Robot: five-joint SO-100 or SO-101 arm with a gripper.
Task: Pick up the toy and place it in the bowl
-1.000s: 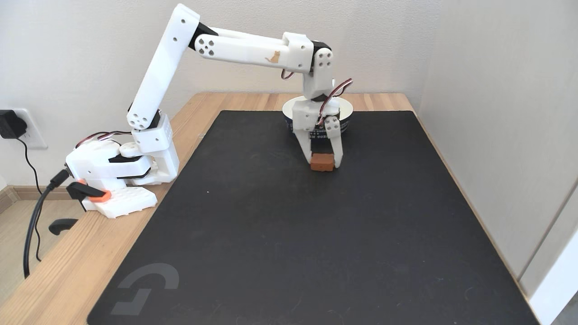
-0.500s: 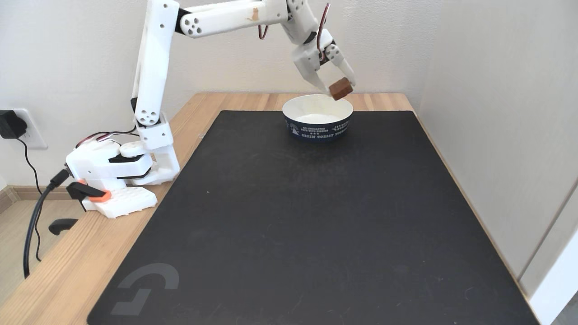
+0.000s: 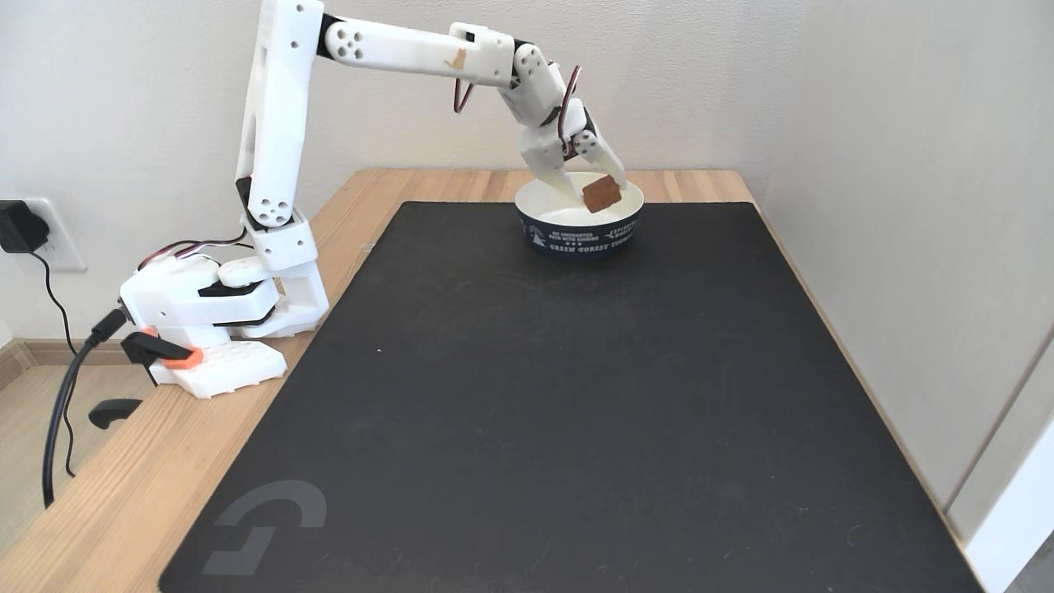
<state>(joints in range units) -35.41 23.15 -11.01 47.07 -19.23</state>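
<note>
Fixed view, first question: what are the fingers doing?

— The white fingers (image 3: 599, 191) point down and to the right, opening around a small reddish-brown block, the toy (image 3: 602, 193). The toy sits tilted between them, one corner lower than the other.

— Where is the toy compared with the bowl?

— It hangs inside the ring of the bowl's rim, seen against the cream inner wall. Whether it touches the bottom of the bowl (image 3: 580, 239) I cannot tell from this angle. The bowl is round, dark navy outside with white printed lettering, and it stands at the far edge of a black mat (image 3: 568, 412).

— And the arm behind the fingers?

— A white arm (image 3: 395, 45) rises nearly straight up from its base at the left, bends at the top, and reaches across to the right, then angles down at the wrist toward the bowl. Red and dark wires loop beside the wrist. A small tan cat shape marks the forearm.

— What holds it all?

— A light wooden surface (image 3: 123, 486) carries the mat and the arm's base (image 3: 202, 317), which is fixed at the left edge with an orange and black clamp. A black cable (image 3: 62, 412) runs down from the base, and a black plug sits in a wall outlet (image 3: 58, 247) at far left. Pale walls stand behind and to the right.
</note>
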